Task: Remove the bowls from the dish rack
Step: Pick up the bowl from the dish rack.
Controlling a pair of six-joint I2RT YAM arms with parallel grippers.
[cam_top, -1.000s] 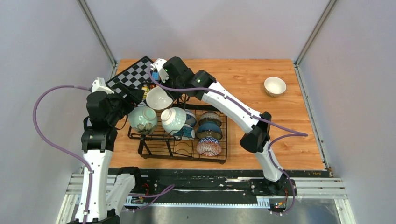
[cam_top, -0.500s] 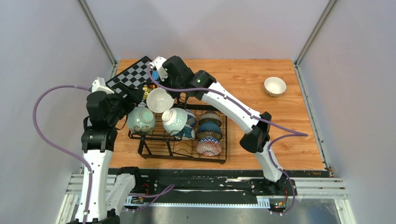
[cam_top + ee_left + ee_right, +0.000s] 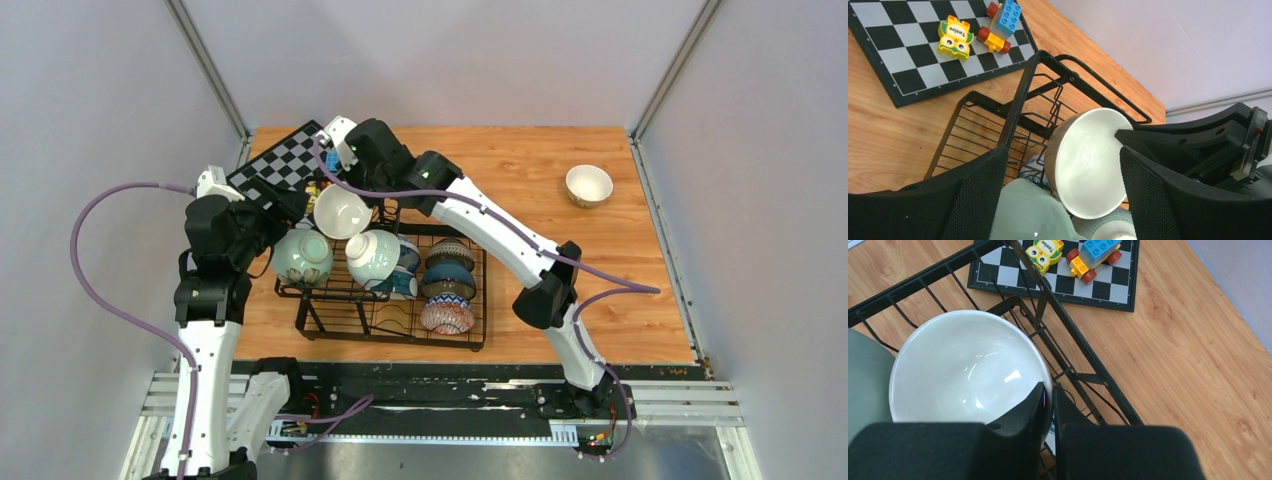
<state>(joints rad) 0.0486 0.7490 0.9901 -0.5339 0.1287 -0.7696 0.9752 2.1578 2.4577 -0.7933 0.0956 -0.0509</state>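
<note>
The black wire dish rack [image 3: 390, 330] holds several bowls. At its back left corner a cream-white bowl [image 3: 341, 212] tilts on edge, and my right gripper [image 3: 366, 193] is shut on its rim; the right wrist view shows one finger inside the cream-white bowl [image 3: 968, 370] and one outside at my right gripper [image 3: 1050, 390]. My left gripper [image 3: 1063, 152] stands open over the rack's left end, its fingers straddling a pale mint bowl [image 3: 1028, 210] below and the cream-white bowl [image 3: 1093, 160] beyond. The mint bowl [image 3: 303, 257] lies upside down beside another pale bowl [image 3: 372, 255].
Patterned and dark bowls [image 3: 448, 285] are stacked at the rack's right side. One white bowl [image 3: 588, 185] stands on the table at the far right. A chessboard [image 3: 285, 160] with toy blocks [image 3: 955, 37] lies just behind the rack's back rail [image 3: 1083, 355].
My right gripper's jaws have closed onto the cream-white bowl's rim. The bowl has barely shifted. The left arm has not moved.
</note>
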